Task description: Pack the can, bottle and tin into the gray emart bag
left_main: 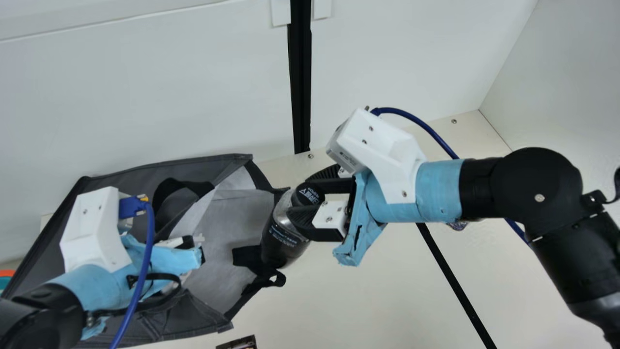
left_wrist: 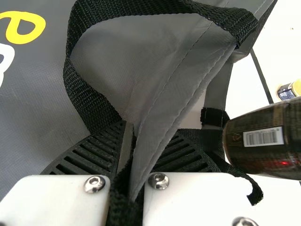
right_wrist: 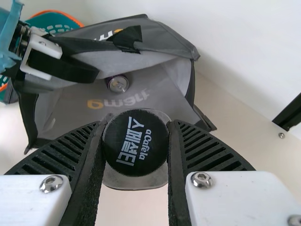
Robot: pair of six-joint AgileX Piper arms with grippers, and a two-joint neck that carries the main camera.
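Note:
My right gripper [left_main: 312,196] is shut on the dark bottle [left_main: 283,237], holding it tilted over the bag's right edge; in the right wrist view the gripper [right_wrist: 136,150] clasps it just around the black cap [right_wrist: 135,141]. The gray bag [left_main: 223,223] lies with its mouth open. My left gripper [left_main: 186,241] is at the bag's left part, and in the left wrist view the gripper [left_wrist: 141,146] pinches its gray edge [left_wrist: 181,89] and black strap. Inside the bag is a can [right_wrist: 118,84]. A small tin [left_wrist: 288,90] with a yellow lid stands on the table beyond the bottle.
A teal basket [right_wrist: 56,21] with an orange rim is left of the bag. A printed dark item [left_main: 237,343] lies at the main view's bottom edge. White walls stand behind the table, with a black post [left_main: 301,87] in front.

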